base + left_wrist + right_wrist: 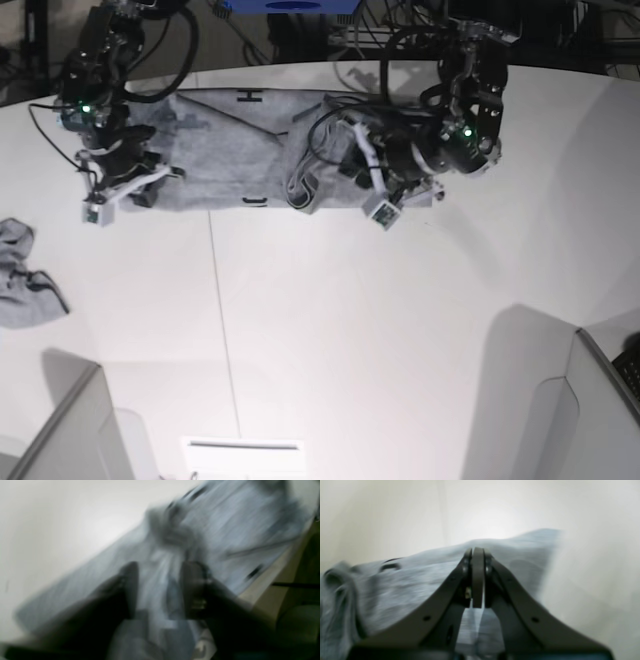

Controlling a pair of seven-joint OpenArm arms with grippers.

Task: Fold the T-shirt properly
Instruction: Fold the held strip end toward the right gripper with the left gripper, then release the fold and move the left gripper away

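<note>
The grey T-shirt lies spread along the back of the white table, with bits of black lettering near its edges. My left gripper is at its bunched right end. The left wrist view is blurred: a rumpled strip of T-shirt runs between the two dark fingers, and the left gripper is still partly open. My right gripper is at the shirt's left end. In the right wrist view the right gripper is shut, tips together on a raised edge of the T-shirt.
A small crumpled grey cloth lies at the table's left edge. Grey dividers stand at the near left and near right corners. Cables and equipment crowd the space behind the table.
</note>
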